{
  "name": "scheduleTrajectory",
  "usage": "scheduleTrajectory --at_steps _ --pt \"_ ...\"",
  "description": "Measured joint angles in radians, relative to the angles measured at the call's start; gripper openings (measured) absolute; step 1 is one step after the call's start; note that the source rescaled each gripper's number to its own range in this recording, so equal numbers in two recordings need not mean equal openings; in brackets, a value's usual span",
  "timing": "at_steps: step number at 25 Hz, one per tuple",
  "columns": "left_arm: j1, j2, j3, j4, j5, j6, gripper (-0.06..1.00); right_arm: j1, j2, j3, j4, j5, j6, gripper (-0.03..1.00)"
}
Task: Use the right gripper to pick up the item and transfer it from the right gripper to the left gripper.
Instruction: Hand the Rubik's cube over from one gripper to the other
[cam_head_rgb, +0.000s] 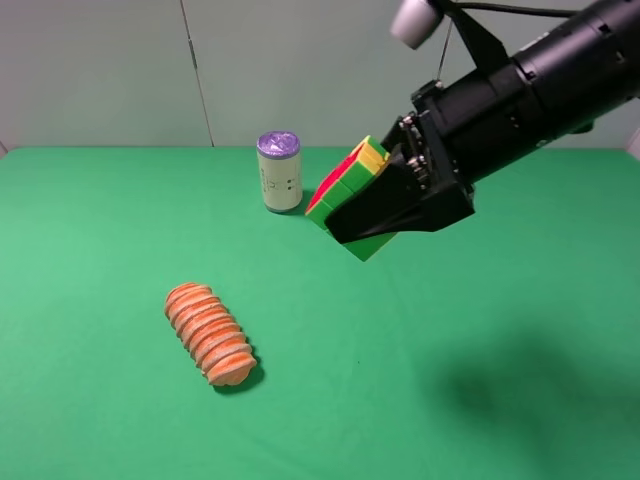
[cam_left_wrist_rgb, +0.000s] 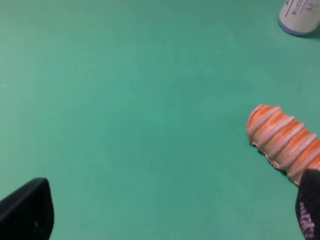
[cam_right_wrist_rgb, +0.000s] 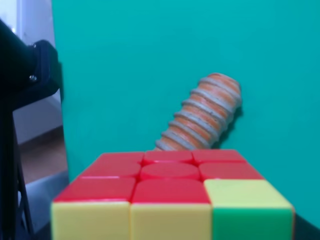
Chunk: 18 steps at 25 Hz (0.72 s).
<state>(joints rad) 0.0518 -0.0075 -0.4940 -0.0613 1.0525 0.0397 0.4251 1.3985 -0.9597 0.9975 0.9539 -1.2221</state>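
While the right gripper (cam_head_rgb: 345, 210) hangs in the air over the far-right part of the green table (cam_head_rgb: 450, 400), it's pinching the cube (cam_head_rgb: 348, 182) between its two black fingers. So the cube is off the table, tilted, with one green corner pointing down. From the right wrist cam the cube (cam_right_wrist_rgb: 170, 195) shows a mostly red face with one yellow square at a corner, then a row of yellow, yellow, green on the next face.

The left gripper (cam_left_wrist_rgb: 167, 212) only turns up in its own wrist cam. Its fingers (cam_left_wrist_rgb: 25, 212) are spread wide with nothing but green table between them.

Other stuff: the orange loaf (cam_head_rgb: 210, 333) lies on the near-left of the table. The purple-lidded can (cam_head_rgb: 279, 172) stands upright at the far side, just left of the cube and well apart from the loaf.
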Motion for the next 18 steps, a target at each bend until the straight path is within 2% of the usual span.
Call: scheduleTrajectory --at_steps 11,18 --pt "0.0 0.0 0.0 -0.004 0.0 0.001 0.91 -0.026 -0.016 0.07 0.123 0.053 -0.092 0.02" --pt "0.0 0.0 0.0 -0.101 -0.001 0.068 0.91 -0.026 -0.016 0.07 0.127 0.054 -0.103 0.02"
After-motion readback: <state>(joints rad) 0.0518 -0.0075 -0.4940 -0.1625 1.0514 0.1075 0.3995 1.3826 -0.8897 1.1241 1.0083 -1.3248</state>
